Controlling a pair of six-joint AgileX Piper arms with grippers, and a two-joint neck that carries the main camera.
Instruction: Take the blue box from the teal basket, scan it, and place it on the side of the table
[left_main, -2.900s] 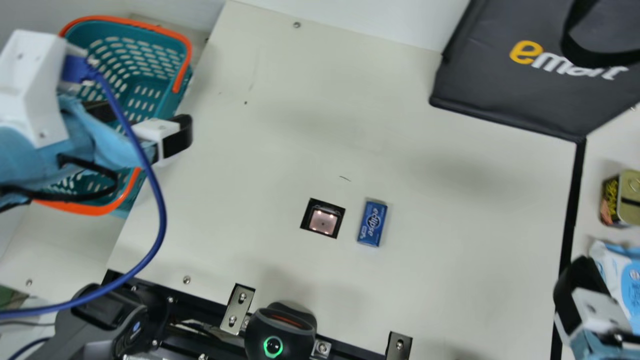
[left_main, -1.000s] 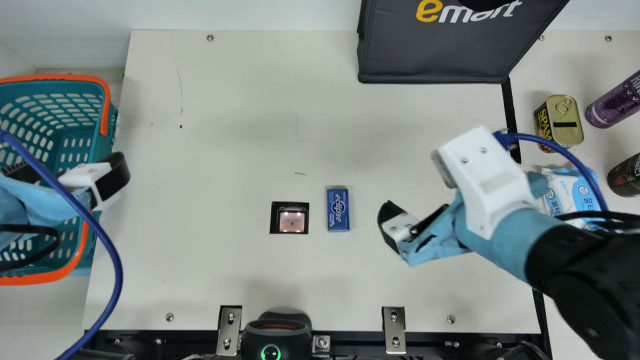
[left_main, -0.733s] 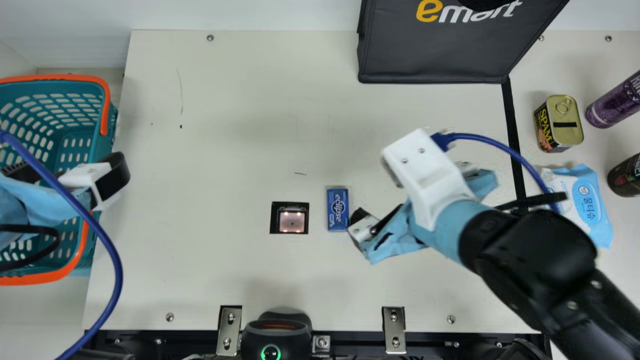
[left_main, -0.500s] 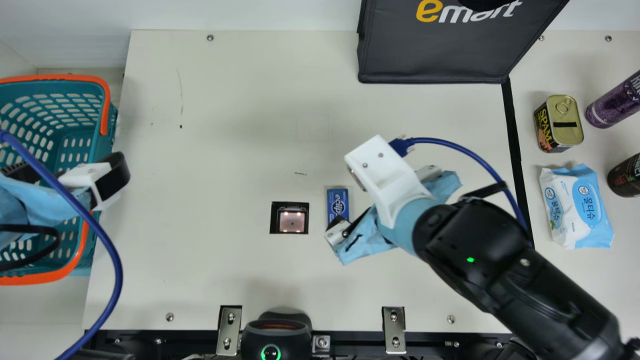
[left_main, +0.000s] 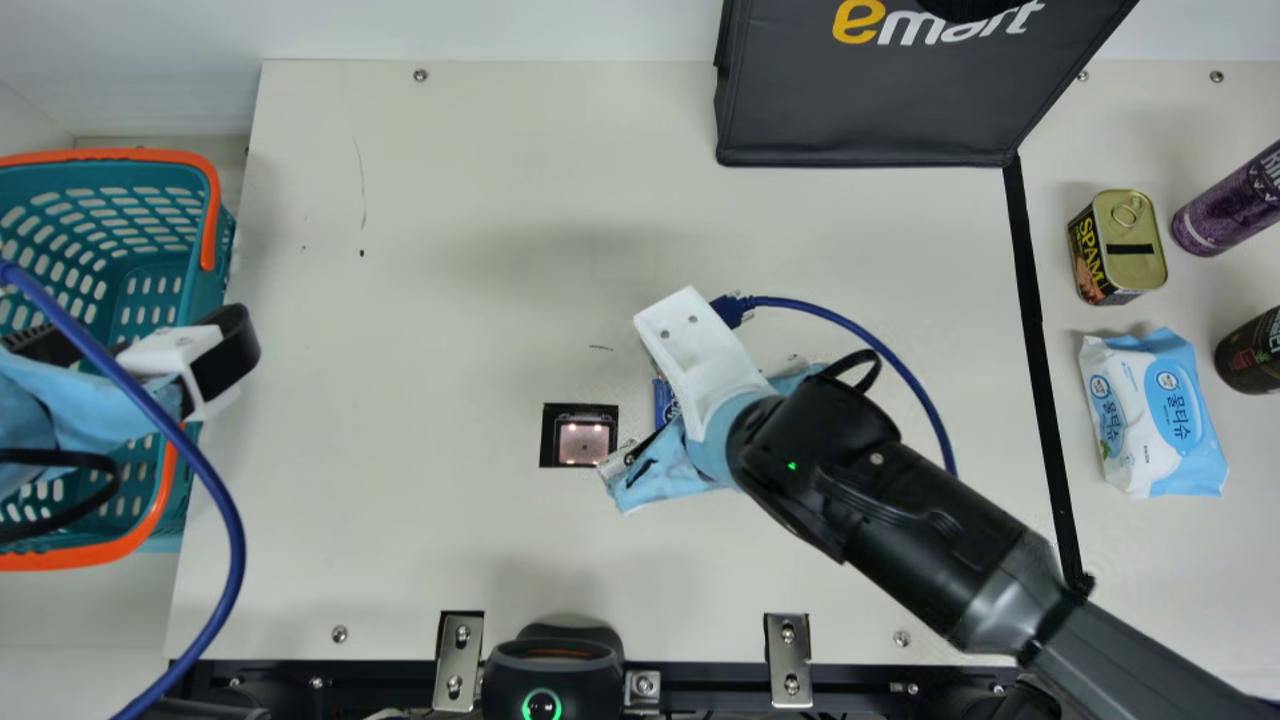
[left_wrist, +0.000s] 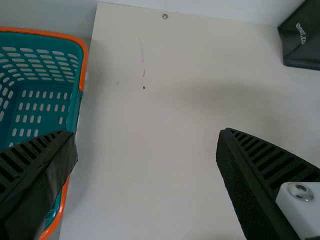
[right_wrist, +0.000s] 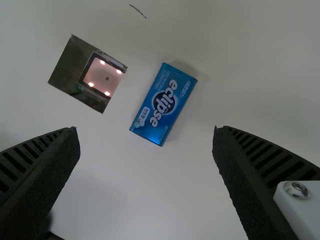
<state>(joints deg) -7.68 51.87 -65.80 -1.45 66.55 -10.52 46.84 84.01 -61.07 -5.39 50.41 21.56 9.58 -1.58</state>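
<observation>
Hovering wide near the blue box (right_wrist: 163, 104)

With the right tool (left_main: 625, 462), hovers above the middle of the bench (left_main: 450, 300), spread wide and gripping nothing. In the right wrist view, faces the blue box, lying flat on the bench ahead of the gap between the fingers (right_wrist: 42, 172). In the main view, covers most of that box with the right arm (left_main: 870, 500), leaving a bit of blue in sight. Just left of the box, apart from it, shows a scanner window (left_main: 584, 443) with small pale lights. Holds the left tool (left_main: 138, 348) at the left, across the right rim of the teal basket (left_main: 110, 556), also spread wide and gripping nothing. Toward the far edge, right of centre, shows a black bag (left_main: 870, 110). At the right, past the black strip (left_main: 1038, 350), shows a gold-topped can (left_main: 1130, 265), a pack of wipes (left_main: 1150, 415), a purple bottle (left_main: 1228, 208) and a dark bottle (left_main: 1255, 355)
</observation>
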